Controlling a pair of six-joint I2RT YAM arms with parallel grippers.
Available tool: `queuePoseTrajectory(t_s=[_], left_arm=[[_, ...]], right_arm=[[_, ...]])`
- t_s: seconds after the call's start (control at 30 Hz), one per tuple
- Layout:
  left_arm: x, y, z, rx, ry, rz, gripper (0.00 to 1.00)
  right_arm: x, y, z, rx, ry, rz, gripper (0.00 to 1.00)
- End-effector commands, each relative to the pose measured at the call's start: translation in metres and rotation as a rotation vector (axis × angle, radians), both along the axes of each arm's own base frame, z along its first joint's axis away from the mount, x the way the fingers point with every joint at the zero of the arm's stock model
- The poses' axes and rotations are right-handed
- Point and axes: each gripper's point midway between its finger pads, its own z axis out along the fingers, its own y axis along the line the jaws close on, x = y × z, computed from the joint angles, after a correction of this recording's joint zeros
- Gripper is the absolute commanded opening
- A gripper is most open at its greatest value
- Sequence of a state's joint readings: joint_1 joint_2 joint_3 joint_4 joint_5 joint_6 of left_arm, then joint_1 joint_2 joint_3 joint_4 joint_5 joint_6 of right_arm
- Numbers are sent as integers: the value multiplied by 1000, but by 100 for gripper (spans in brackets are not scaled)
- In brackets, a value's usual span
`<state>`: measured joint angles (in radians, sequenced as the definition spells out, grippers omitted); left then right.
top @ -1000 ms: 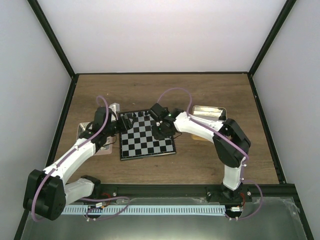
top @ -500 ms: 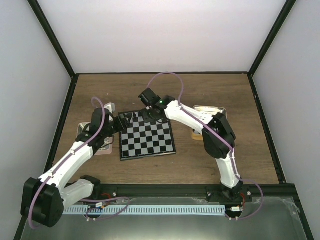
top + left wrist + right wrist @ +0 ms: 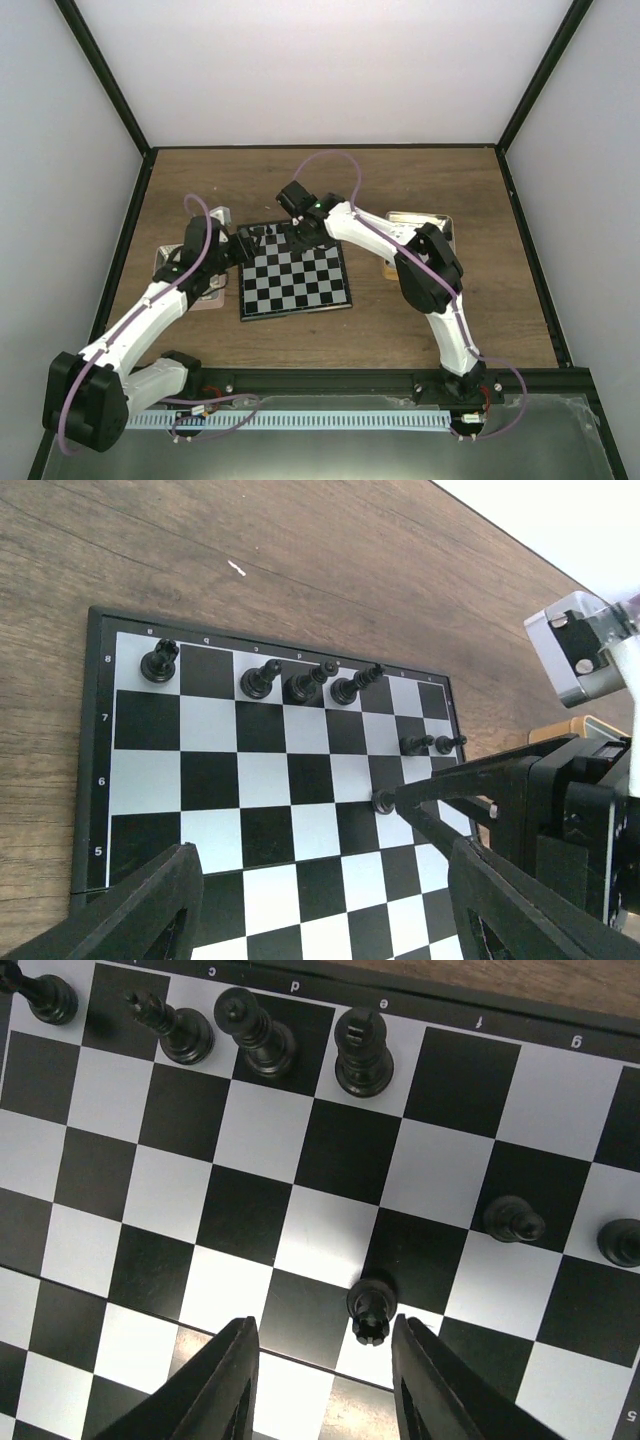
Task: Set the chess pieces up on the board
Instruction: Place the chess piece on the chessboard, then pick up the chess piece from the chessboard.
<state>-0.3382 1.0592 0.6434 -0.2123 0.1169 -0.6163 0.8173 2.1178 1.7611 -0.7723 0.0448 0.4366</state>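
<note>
The board (image 3: pixel 297 290) lies between the two arms. In the left wrist view the board (image 3: pixel 210 780) has a rook (image 3: pixel 159 661) and three taller black pieces (image 3: pixel 308 683) on its far row, and two pawns (image 3: pixel 432 744) one row nearer. My right gripper (image 3: pixel 322 1380) is open, low over the board (image 3: pixel 250 1140). A small black rook (image 3: pixel 370 1312) stands between its fingertips, close to the right finger, and is not gripped. My left gripper (image 3: pixel 320 920) is open and empty above the board's left part. In the top view the left gripper (image 3: pixel 243 245) and the right gripper (image 3: pixel 305 232) are at the board's far edge.
A metal tin (image 3: pixel 432 224) lies right of the board, behind the right arm. A pink tray (image 3: pixel 205 292) lies left of the board, under the left arm. Black frame rails bound the wooden table.
My right arm has swung from the board's right side to its far edge, over the back rows. My left gripper has stayed near the board's far left corner.
</note>
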Motion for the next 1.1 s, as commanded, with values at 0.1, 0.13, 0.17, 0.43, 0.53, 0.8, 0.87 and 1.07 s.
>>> queuePoseTrajectory(t_s=[0.1,0.13,0.17,0.43,0.53,0.8,0.87,1.07], left_arm=[[8,1,16,12,-40,4,70],[8,1,16,12,-40,4,70],[8,1,15,14,-37,5,70],[8,1,13,16,-32,5,70],[8,1,14,17,-31,5,70],[8,2,15,18,-34,8,70],[9,2,16,21,-35,10,70],[7,4,17,27,-36,12,69]], right_arm=[[8,5,-2,2,-14,-10,38],[9,3,-4,-7,-15,-17,38],[9,1,-6,-17,-17,-22,38],[11,-3,-28,-62,-10,-33,32],[14,-3,-30,-62,-16,-39,22],[29,-5,4,-42,-125,-68,10],[34,-7,20,-30,-166,-76,9],[59,-29,52,12,-226,-132,10]])
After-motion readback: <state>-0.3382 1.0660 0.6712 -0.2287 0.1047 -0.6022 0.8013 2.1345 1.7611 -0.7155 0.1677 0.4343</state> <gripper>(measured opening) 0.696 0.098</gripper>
